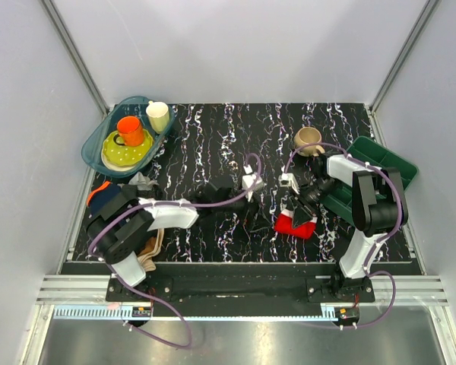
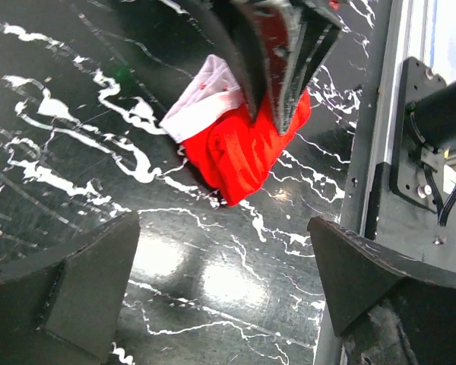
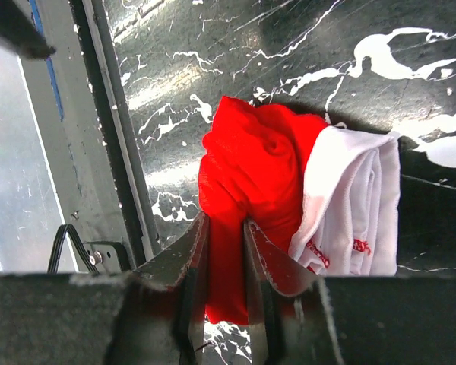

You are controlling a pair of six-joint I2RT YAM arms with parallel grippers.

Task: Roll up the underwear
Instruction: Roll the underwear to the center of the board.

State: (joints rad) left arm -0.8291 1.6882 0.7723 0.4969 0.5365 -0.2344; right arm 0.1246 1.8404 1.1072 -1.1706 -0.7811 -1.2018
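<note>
Two grippers meet near the near edge of the table [image 1: 213,129], a little right of its middle, where the underwear [image 1: 295,225] lies on the glossy black top veined with white like marble. The garment is bunched into a short, thick roll of bright red knit. Its surface is softly creased, and a flat band of white fabric is folded in layers against one side; in the right wrist view that band carries small red lettering too fine to read. The right gripper [image 3: 224,228] comes down on the red end of the roll. Its two dark, wedge-shaped fingers are pressed close together with a fold of red cloth pinched between them. The left gripper [image 2: 224,224] is just beside the roll, toward the table's middle, without touching it. Its broad matte black fingers are spread wide with nothing between them but bare tabletop. At the far left corner a teal plastic basin [image 1: 91,148] holds a yellow-green dotted plate [image 1: 121,154], an orange mug [image 1: 130,130] and a cream cup [image 1: 158,115]. A tan mug [image 1: 308,139] stands toward the far right corner, and a dark green tray [image 1: 384,156] sits at the right edge. Soft navy and beige garments [image 1: 110,199] are heaped at the near left corner.
</note>
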